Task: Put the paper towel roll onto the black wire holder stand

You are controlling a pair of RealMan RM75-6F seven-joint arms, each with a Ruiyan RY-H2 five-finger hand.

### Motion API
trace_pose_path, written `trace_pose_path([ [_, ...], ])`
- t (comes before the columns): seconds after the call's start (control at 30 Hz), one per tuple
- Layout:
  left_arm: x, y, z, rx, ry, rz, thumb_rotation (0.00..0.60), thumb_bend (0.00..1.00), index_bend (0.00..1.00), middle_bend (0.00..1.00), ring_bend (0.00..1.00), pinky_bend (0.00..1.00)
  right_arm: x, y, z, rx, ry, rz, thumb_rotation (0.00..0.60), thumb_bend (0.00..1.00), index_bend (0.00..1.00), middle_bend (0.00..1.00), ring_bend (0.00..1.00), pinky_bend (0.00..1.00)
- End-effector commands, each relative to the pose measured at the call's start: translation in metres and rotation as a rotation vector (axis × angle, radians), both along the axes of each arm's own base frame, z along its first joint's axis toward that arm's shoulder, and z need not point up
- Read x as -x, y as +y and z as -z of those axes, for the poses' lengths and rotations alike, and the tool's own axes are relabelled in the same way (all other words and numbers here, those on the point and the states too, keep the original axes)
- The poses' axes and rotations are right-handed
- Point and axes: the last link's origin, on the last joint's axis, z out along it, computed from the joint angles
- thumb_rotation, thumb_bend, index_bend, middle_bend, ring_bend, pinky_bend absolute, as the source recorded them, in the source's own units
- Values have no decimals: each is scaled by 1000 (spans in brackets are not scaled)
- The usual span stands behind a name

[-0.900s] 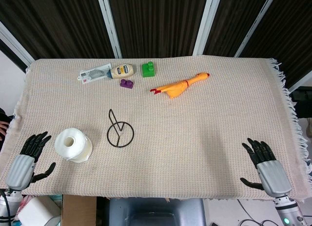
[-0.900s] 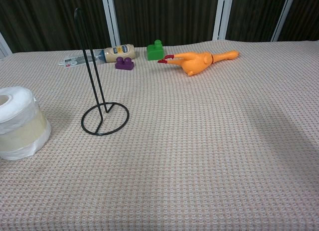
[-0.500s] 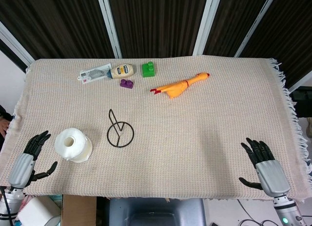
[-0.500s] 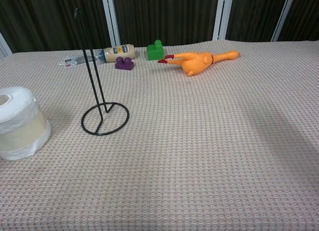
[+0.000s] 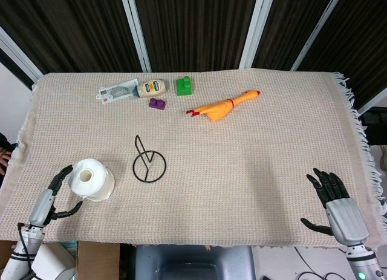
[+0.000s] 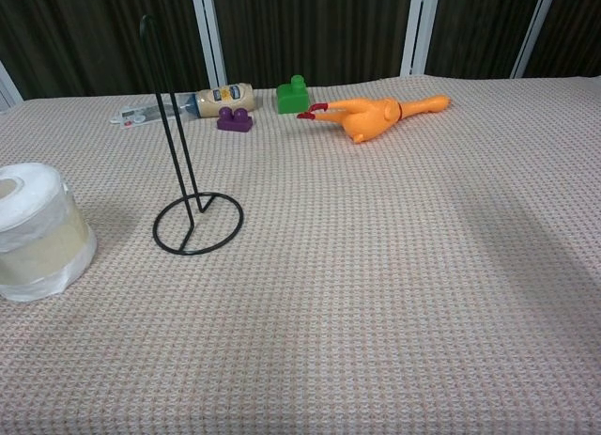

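I held my left hand (image 5: 49,198) with fingers spread wide just beside the paper towel roll (image 5: 91,179), which stood on end near the table's front-left corner, ready to grasp. The black wire holder stand (image 5: 148,162) stood nearby, empty. My right hand (image 5: 338,201) rested wide open at the front-right corner, idle.

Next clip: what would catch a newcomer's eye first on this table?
Probably the orange rubber chicken, lying toward the far middle of the cloth. Next, the black wire stand near the left front, with the white paper towel roll standing on end to its left. The left robot hand sits open just beside the roll, at the table's near edge.
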Motion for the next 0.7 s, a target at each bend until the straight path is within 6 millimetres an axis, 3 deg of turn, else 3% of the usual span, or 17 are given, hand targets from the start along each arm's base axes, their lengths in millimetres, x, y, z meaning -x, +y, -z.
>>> trace_pose_path([
  [0.03, -2, 4, 8, 11, -7, 5, 600, 307, 0, 0, 0, 9, 0, 0, -1, 3, -1, 3, 600, 64, 0, 0, 0, 0],
  [0.4, -11, 28, 32, 41, -30, -30, 600, 305, 0, 0, 0, 17, 1, 0, -1, -3, 2, 6, 600, 65, 0, 0, 0, 0],
  [0.5, -10, 36, 36, 23, -20, -60, 600, 300, 0, 0, 0, 63, 1, -1, -1, -4, 3, 8, 600, 65, 0, 0, 0, 0],
  [0.6, -9, 41, 39, -16, -16, -91, 600, 313, 0, 1, 14, 215, 2, -1, -1, -4, 4, 11, 600, 65, 0, 0, 0, 0],
  [0.63, -8, 42, 39, -23, -19, -103, 600, 333, 2, 23, 54, 299, 2, -1, -1, -3, 4, 11, 600, 65, 0, 0, 0, 0],
  [0.7, -8, 45, 40, -45, -27, -121, 600, 384, 113, 168, 209, 468, 2, -1, -1, -6, 6, 12, 600, 64, 0, 0, 0, 0],
])
